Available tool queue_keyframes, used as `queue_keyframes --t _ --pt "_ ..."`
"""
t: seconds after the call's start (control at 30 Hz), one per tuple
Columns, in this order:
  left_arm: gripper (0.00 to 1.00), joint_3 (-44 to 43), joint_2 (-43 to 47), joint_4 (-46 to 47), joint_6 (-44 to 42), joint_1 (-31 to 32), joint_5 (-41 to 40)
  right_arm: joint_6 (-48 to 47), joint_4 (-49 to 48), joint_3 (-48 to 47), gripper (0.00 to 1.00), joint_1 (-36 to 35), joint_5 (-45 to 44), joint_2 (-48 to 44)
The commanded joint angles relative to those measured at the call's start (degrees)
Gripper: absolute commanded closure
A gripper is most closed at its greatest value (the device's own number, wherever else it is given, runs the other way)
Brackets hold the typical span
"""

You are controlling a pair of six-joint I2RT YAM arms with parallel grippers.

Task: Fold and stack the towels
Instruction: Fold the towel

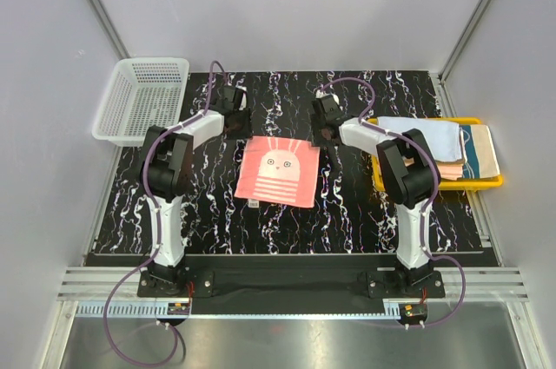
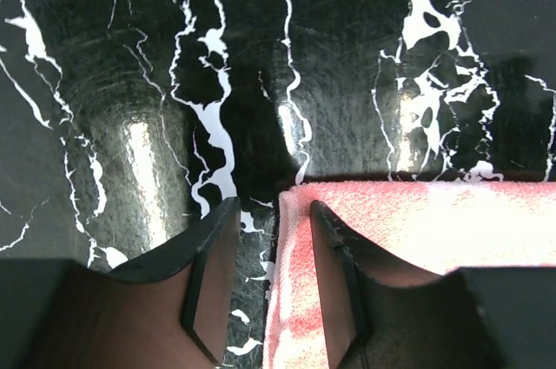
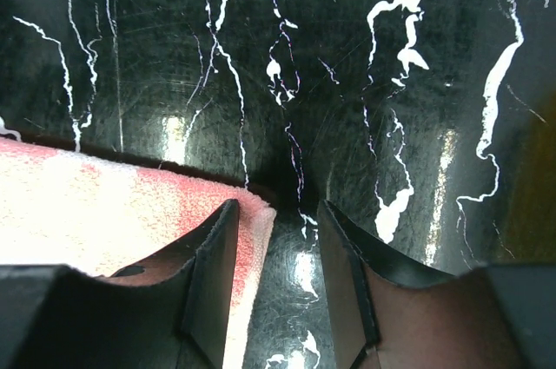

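A coral pink towel [image 1: 278,171] with a white rabbit face and stripes lies flat on the black marbled table. My left gripper [image 1: 236,126] is open at its far left corner; in the left wrist view the towel corner [image 2: 300,204] lies between my fingers, one fingertip [image 2: 326,221] over the cloth. My right gripper [image 1: 328,135] is open at the far right corner; in the right wrist view the corner [image 3: 256,213] sits beside my left fingertip [image 3: 221,221]. Folded towels, light blue-white [image 1: 426,136], peach and teal-and-cream [image 1: 478,150], are stacked in the yellow tray.
A white mesh basket [image 1: 143,100] stands at the back left, on the table at its left edge. The yellow tray [image 1: 434,183] sits at the right edge of the table, close to my right arm. White walls enclose the table on three sides.
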State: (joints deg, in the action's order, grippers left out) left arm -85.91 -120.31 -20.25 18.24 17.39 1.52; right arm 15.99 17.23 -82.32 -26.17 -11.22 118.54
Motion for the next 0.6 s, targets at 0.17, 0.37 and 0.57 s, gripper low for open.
queue_keyframes --t 0.17,0.37,0.57 --pt "0.53 -1.98 1.92 0.47 -2.68 -0.16 2.61 0.09 -0.88 -1.97 0.55 1.65 2.43 1.17" --pt "0.52 -2.07 2.27 0.65 -3.56 -0.42 4.9 0.71 -1.5 -1.79 0.71 1.83 4.19 1.08" --pt "0.51 -2.86 0.69 1.17 -3.3 -1.04 7.26 0.45 -1.59 -2.4 0.79 1.83 4.81 0.9"
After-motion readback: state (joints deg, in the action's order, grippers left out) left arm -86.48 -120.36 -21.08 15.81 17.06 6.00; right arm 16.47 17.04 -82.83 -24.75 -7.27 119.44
